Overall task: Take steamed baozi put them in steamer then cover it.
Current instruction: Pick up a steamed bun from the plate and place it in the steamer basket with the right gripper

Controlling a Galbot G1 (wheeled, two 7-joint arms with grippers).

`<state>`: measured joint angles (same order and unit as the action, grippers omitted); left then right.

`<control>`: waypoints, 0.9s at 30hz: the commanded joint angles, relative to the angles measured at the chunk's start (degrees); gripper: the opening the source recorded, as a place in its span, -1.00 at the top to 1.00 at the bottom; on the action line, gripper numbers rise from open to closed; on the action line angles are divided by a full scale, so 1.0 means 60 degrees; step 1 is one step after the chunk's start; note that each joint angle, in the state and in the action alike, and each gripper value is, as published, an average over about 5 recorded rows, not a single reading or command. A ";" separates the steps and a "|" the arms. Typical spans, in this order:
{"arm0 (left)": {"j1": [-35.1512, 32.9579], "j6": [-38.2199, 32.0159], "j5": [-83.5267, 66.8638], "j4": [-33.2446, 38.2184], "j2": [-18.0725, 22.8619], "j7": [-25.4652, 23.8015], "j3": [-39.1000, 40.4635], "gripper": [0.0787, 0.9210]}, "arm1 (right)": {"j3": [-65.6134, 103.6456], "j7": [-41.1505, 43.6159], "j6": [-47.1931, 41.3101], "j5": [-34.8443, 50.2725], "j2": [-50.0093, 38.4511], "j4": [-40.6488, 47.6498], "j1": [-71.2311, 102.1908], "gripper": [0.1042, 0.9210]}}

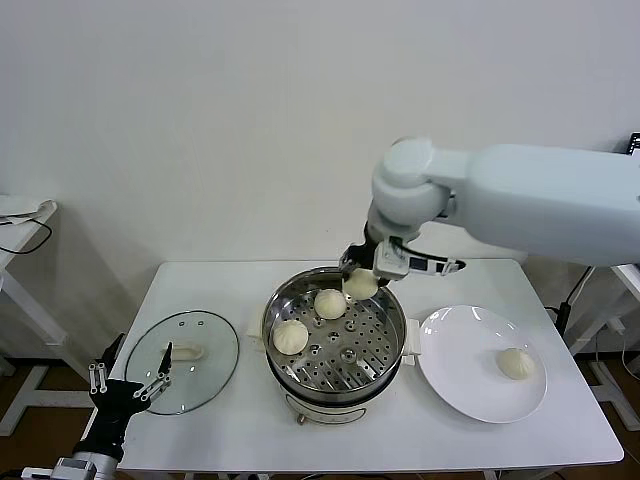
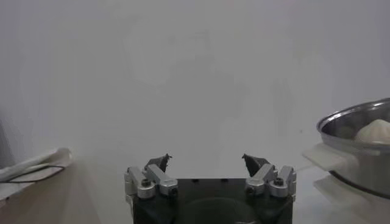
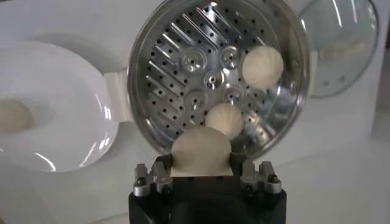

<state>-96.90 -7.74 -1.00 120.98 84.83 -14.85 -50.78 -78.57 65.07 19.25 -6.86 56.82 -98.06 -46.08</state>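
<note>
Over the left edge of the bench the left pincer is parked high, jaws spread wide w/ nothing between, just beside the cover, which is laid flat on the bench left of the steamer. In the steamer two baozi are seen on the perforated tray, one at the left and one more to the back. At the back-right rim the right pincer is closed on a third baozi, held above the tray; free tray is directly below and toward the front, so probably only lowering and release is needed. On the plate, at right, a fourth baozi is left, nearer to the right arm.
</note>
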 commanded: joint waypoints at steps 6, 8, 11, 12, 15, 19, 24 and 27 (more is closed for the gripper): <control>0.0052 -0.0021 -0.0033 -0.0182 0.0014 -0.0063 -0.0267 -0.77 | -0.0162 -0.0273 0.0147 -0.0062 0.0756 -0.0387 0.0947 -0.30; 0.0081 -0.0019 -0.0039 -0.0209 0.0014 -0.0071 -0.0291 -0.77 | -0.0199 -0.0272 0.0070 0.0071 0.0772 -0.0526 0.0941 -0.30; 0.0117 -0.0012 -0.0042 -0.0243 0.0013 -0.0075 -0.0306 -0.77 | -0.0238 -0.0270 0.0018 0.0218 0.0787 -0.0713 0.0925 -0.30; 0.0127 -0.0010 -0.0042 -0.0254 0.0012 -0.0075 -0.0308 -0.77 | -0.0255 -0.0266 0.0000 0.0251 0.0786 -0.0770 0.0920 -0.30; 0.0159 -0.0006 -0.0043 -0.0297 0.0009 -0.0079 -0.0307 -0.77 | -0.0325 -0.0248 -0.0066 0.0306 0.0781 -0.0881 0.0958 -0.30; 0.0188 -0.0005 -0.0045 -0.0368 0.0014 -0.0082 -0.0286 -0.77 | -0.0421 -0.0185 -0.0107 0.0313 0.0766 -0.0929 0.1122 -0.30; 0.0200 -0.0013 -0.0045 -0.0435 0.0022 -0.0093 -0.0336 -0.77 | -0.0494 -0.0027 -0.0074 0.0273 0.0641 -0.0983 0.1268 -0.30; 0.0226 -0.0006 -0.0044 -0.0469 0.0022 -0.0096 -0.0356 -0.77 | -0.0505 0.0019 -0.0074 0.0248 0.0575 -0.1033 0.1327 -0.30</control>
<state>-95.72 -7.81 -1.25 118.48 84.96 -15.39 -52.69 -81.29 64.73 19.03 -5.70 60.35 -103.33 -39.30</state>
